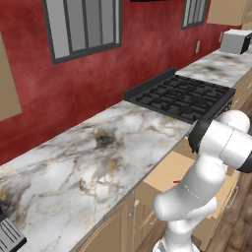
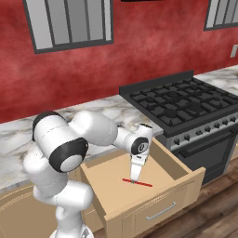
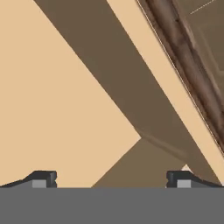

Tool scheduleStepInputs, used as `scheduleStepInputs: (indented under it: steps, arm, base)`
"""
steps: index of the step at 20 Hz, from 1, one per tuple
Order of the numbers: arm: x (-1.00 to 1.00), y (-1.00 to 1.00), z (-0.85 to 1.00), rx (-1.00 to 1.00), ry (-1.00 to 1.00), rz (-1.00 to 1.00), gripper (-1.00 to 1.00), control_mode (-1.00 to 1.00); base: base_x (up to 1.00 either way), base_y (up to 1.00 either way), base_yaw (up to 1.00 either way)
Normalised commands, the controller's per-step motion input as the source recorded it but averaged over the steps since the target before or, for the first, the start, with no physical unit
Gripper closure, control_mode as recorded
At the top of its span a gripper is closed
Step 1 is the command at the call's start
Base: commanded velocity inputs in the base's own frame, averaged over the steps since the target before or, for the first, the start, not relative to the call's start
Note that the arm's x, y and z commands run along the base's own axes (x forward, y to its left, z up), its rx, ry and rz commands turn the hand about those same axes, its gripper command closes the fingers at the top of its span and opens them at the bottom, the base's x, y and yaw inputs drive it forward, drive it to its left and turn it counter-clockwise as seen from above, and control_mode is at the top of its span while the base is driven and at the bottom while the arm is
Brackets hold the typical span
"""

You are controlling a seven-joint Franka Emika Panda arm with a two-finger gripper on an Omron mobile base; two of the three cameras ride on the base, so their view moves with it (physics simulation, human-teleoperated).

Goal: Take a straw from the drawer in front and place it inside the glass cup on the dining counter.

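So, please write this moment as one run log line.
phase: reaching for straw | hand: open, low inside the open drawer, right over the straw | straw: flat on drawer floor, not lifted

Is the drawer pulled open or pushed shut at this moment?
Open. The drawer juts out from the cabinets, its floor exposed, with the red straw lying flat inside under the end effector.

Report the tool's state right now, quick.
Tool: open, jaws spread wide, holding nothing; down inside the drawer, right at the straw.
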Motion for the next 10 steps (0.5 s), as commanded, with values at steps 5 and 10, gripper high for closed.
scheduleStepInputs:
  steps: [5, 10]
  arm:
    - [0.53, 0.00, -0.73, -0.03, 0.04, -0.13, -1.00, -1.00]
    - [0.53, -0.06, -0.40, -0.03, -0.01, 0.00, -1.00, -1.00]
  base:
    - [0.00, 0.00, 0.00]
    - [0.00, 0.00, 0.00]
